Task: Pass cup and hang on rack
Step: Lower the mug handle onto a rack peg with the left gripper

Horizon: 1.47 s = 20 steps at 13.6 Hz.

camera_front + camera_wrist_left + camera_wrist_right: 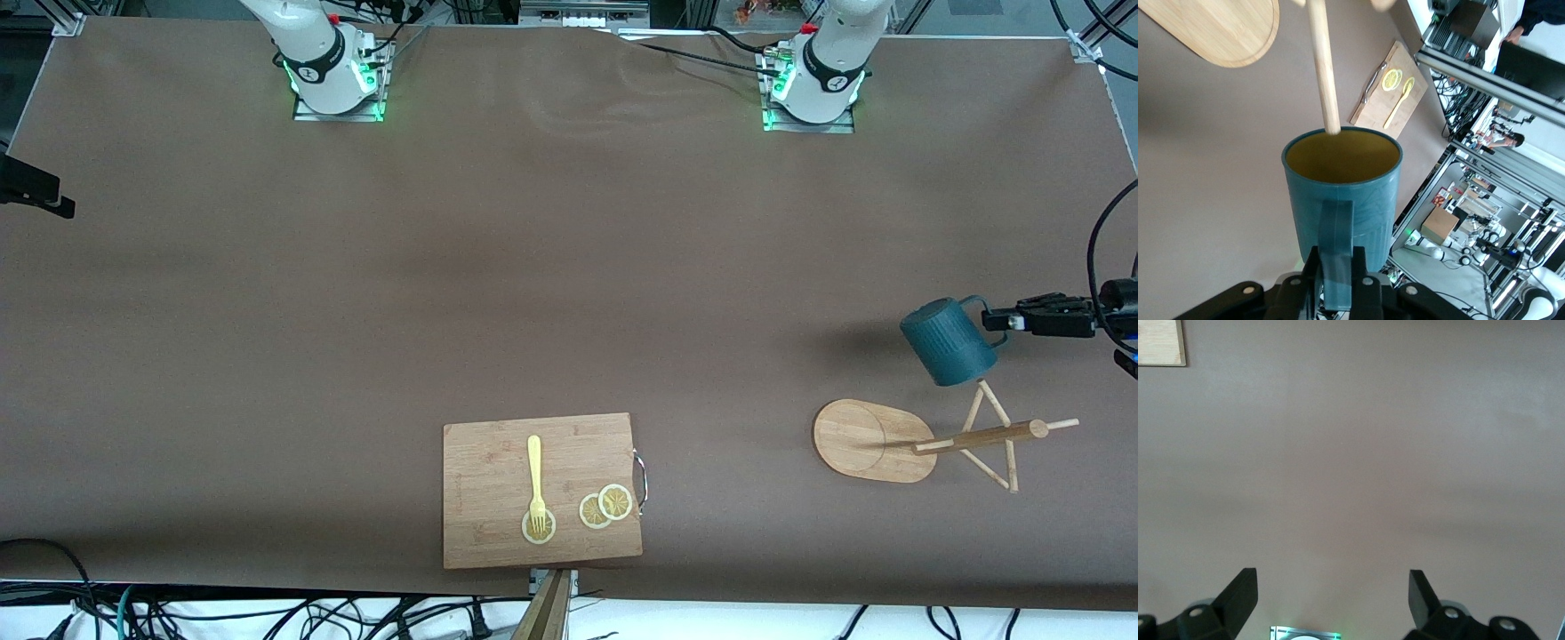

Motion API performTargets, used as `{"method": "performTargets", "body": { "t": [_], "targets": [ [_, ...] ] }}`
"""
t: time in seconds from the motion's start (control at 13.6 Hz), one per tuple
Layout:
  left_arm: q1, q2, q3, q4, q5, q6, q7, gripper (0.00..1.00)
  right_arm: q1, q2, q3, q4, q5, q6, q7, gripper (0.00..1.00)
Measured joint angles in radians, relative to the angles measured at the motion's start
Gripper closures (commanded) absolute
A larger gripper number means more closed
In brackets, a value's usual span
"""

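Left gripper [994, 317]: fingers clamping the cup [948, 342] by its handle, holding it tilted in the air over the rack [925, 441] | right gripper [1333, 593]: fingers spread wide, waiting above bare surface [569, 267].
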Motion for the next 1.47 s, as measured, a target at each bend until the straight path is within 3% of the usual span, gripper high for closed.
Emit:
{"method": "performTargets", "body": {
  "t": [1.17,1.25,1.32,1.47],
  "targets": [
    [-0.029,0.182,0.052,0.203,0.0,-0.025,-0.031,1.0,0.0,0.001,0.0,0.0,0.0,0.006,0.0,0.0],
    [-0.033,0.2,0.052,0.219,0.0,-0.021,-0.031,0.76,0.0,0.001,0.0,0.0,0.0,0.006,0.0,0.0],
    [-0.038,0.215,0.052,0.231,0.0,-0.017,-0.031,0.01,0.0,0.001,0.0,0.0,0.0,0.006,0.0,0.0],
    [-0.045,0.231,0.052,0.243,0.0,-0.014,-0.03,0.0,0.0,0.001,0.0,0.0,0.0,0.006,0.0,0.0]
  ]
}}
